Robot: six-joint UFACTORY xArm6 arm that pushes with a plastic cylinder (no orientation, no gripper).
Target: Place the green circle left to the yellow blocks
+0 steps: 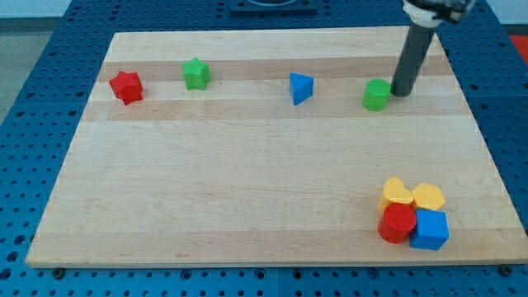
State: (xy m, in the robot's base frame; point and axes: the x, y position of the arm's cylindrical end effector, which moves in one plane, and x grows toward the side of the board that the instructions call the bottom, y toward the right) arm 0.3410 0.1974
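Observation:
The green circle (pixel 376 94) is a short green cylinder near the view's top right of the wooden board (pixel 247 190). My tip (pixel 402 92) rests on the board just right of it, touching or nearly touching its right side. Two yellow blocks sit near the view's bottom right: a yellow heart-like block (pixel 397 193) and a yellow hexagon-like block (pixel 429 196), side by side. They are far below the green circle. The rod rises from the tip toward the view's top right.
A red cylinder (pixel 398 223) and a blue cube (pixel 430 229) touch the yellow blocks from below. A blue triangle (pixel 301 88), a green star (pixel 195 73) and a red star (pixel 126 87) lie along the view's top. Blue pegboard surrounds the board.

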